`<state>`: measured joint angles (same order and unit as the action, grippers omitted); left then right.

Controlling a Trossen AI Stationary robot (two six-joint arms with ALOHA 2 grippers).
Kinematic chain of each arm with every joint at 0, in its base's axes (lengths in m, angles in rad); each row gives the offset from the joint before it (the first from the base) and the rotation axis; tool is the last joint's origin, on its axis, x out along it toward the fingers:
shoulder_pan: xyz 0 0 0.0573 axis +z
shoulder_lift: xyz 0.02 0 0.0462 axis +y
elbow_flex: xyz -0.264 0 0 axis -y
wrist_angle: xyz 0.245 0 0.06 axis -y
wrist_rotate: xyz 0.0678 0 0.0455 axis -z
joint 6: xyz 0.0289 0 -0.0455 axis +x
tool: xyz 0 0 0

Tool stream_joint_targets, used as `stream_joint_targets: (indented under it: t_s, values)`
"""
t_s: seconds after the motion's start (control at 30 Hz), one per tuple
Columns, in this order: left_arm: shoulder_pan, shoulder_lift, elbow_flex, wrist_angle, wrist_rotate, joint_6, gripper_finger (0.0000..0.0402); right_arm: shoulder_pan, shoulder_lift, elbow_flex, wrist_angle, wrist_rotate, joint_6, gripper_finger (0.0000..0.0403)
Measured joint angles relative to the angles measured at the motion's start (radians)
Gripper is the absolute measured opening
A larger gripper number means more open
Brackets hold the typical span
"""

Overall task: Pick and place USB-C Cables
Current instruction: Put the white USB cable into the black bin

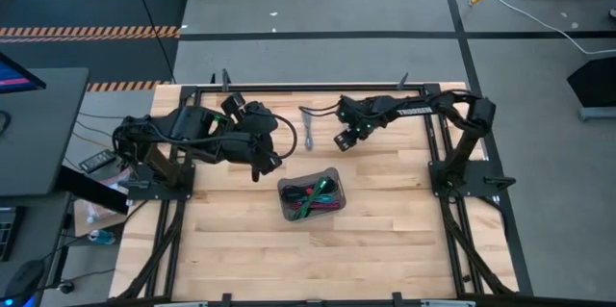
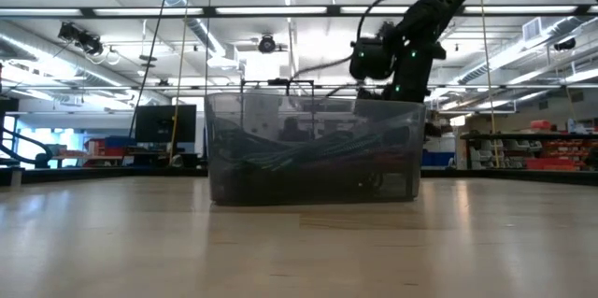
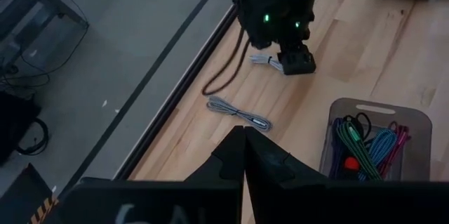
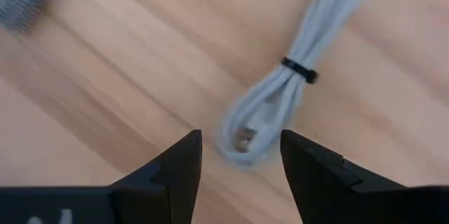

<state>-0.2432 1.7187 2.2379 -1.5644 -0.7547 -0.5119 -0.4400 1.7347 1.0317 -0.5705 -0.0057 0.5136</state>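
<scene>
A silver bundled USB-C cable (image 4: 280, 94), tied with a black band, lies flat on the wood table. My right gripper (image 4: 240, 157) is open just above it, one finger on either side of the cable's looped end, touching nothing; it also shows in the left wrist view (image 3: 295, 61) and the high view (image 1: 345, 140). A second grey cable (image 3: 238, 114) lies on the table near the far edge (image 1: 308, 130). Several coloured cables (image 1: 316, 196) lie in the grey tray (image 1: 285, 191). My left gripper (image 3: 243, 155) is shut and empty, left of the tray (image 1: 260, 161).
The tray (image 2: 313, 149) stands mid-table, and in the low view it hides the right gripper behind it. The dark frame rail (image 1: 318, 87) runs along the table's far edge, close behind both loose cables. Bare wood lies toward the near edge (image 1: 318, 259).
</scene>
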Motion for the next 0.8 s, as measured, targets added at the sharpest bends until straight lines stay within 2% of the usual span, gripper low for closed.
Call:
stream_joint_targets:
  t_s: [0.23,0.43,0.53,0.7,0.73,0.8]
  values:
    - [0.0,0.0,0.0,0.001,0.0,0.0,0.0013,0.019,0.085,0.004,0.016,0.004,0.008,0.02]
    - [0.0,0.0,0.0,0.001,0.0,0.0,0.0013,0.02,0.084,0.002,0.014,0.032,-0.01,0.019]
    - [0.0,0.0,0.0,0.001,0.0,0.0,0.0013,0.018,0.084,0.002,0.008,0.036,-0.008,0.015]
    - [0.0,0.0,0.0,0.001,0.0,0.0,0.0013,0.018,0.083,0.002,0.019,0.039,-0.018,0.0035]
    - [0.0,0.0,0.0,0.001,0.0,0.0,0.0013,0.018,0.082,0.002,0.026,0.037,-0.026,0.0021]
    - [0.0,0.0,0.0,0.001,0.0,0.0,0.0013,0.018,0.071,0.002,0.036,0.037,-0.04,0.0017]
